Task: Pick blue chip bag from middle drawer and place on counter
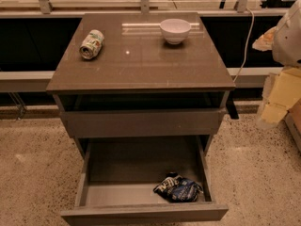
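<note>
Flooring of speckled stone is seen at nine o'clock of the cabinet and beyond it. On the counter, at about ten o'clock of its glossy top, a green-white drink can is laid on its side, its open end turned toward seven o'clock. Toward one o'clock of the same top a white bowl is set upright, well apart from the can. Below the counter edge a dark gap is shown, and under it a plain upper drawer front is seen.

The middle drawer is pulled far out toward six o'clock, so that its pale floor is exposed. The blue chip bag is found inside it, crumpled, at about five o'clock of the drawer floor, near the right wall and just behind the front panel. It is not touched by anything but the drawer.

A white cable is hung down past the counter's two o'clock corner. The gripper is held at three o'clock of the scene, beside the cabinet and well apart from both drawer and bag; nothing is seen held by it. It is spread fully open.
</note>
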Controlling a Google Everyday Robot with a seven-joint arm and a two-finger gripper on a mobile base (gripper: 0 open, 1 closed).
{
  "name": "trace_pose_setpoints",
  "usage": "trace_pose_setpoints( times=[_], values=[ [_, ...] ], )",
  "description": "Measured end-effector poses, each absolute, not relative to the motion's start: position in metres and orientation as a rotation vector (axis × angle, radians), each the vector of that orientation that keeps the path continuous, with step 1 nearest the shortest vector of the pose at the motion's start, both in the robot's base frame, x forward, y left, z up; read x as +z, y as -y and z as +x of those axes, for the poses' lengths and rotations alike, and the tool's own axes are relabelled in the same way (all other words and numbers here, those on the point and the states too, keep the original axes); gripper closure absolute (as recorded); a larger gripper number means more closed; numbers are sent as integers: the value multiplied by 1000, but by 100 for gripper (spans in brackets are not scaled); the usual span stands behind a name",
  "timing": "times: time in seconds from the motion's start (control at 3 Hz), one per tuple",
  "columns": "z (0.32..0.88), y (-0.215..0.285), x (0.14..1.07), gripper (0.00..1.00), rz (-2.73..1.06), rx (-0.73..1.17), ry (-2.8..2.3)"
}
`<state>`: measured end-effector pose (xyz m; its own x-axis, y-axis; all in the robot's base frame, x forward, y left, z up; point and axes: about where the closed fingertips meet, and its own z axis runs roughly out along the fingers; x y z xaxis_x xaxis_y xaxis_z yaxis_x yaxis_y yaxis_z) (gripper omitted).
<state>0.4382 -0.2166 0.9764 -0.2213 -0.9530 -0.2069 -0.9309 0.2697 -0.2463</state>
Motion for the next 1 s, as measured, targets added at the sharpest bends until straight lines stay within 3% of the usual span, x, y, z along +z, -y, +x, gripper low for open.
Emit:
trace_pose_setpoints(
  times=[0.67,1.0],
  values=[
    [453,202,931,0,-1819,-50,-2193],
    [461,177,841,0,-1943,59,-2116]
  ],
)
